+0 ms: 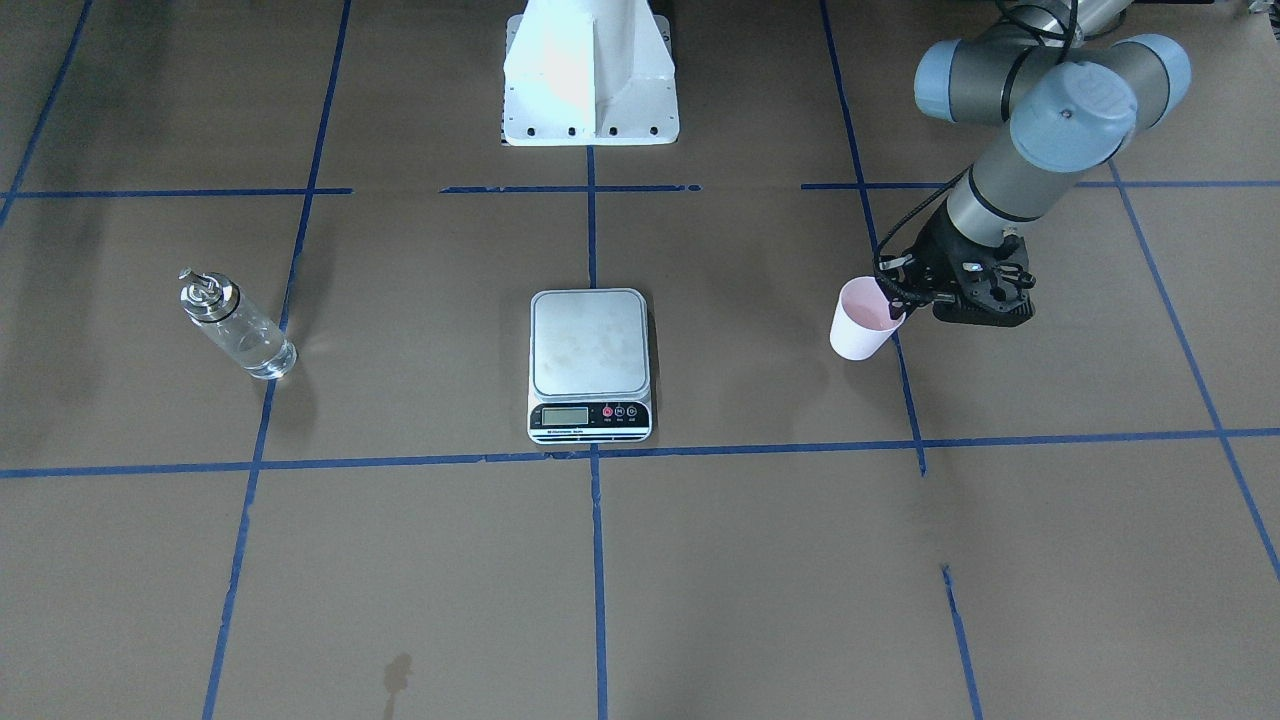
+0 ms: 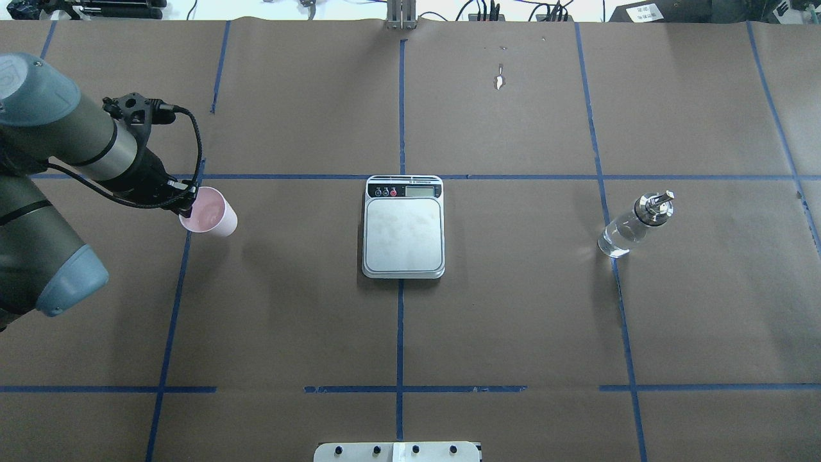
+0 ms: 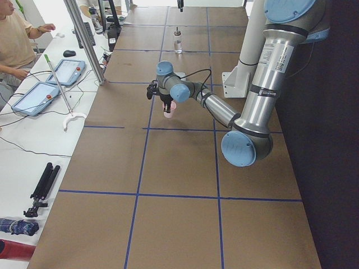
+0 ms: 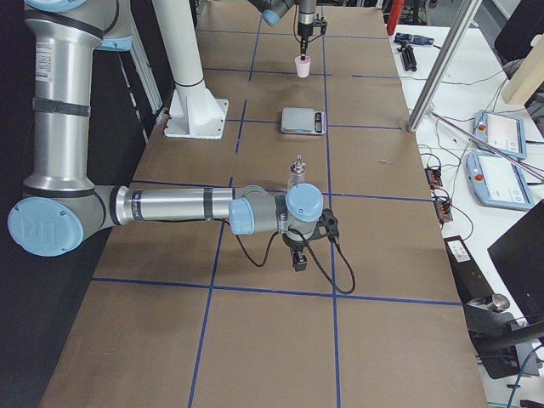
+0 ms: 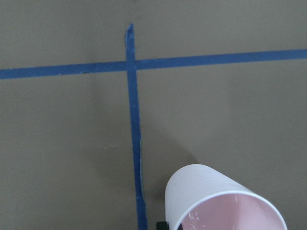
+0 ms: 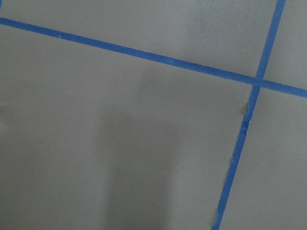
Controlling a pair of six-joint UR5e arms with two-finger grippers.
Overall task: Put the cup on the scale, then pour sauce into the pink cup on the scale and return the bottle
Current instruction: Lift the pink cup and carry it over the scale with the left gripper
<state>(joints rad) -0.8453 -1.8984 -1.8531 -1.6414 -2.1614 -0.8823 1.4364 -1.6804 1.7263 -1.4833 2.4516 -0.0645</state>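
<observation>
Overhead exterior view: see the left gripper [image 2: 186, 206] clamped on the rim of the pale pink paper cup [image 2: 213, 218], with the cup tilted over a blue tape line [image 2: 172, 301], well left of the kitchen scale [image 2: 403, 234]. Find the scale at the middle of the table [image 2: 513, 321]. Find the glass bottle [image 2: 632, 224] standing well to the right, with clear sauce [image 2: 614, 242] low inside and a silver cap [image 2: 653, 205] on top. Cannot tell from the exterior right view whether the right gripper [image 4: 297, 257], near the bottle, is released or clenched.
</observation>
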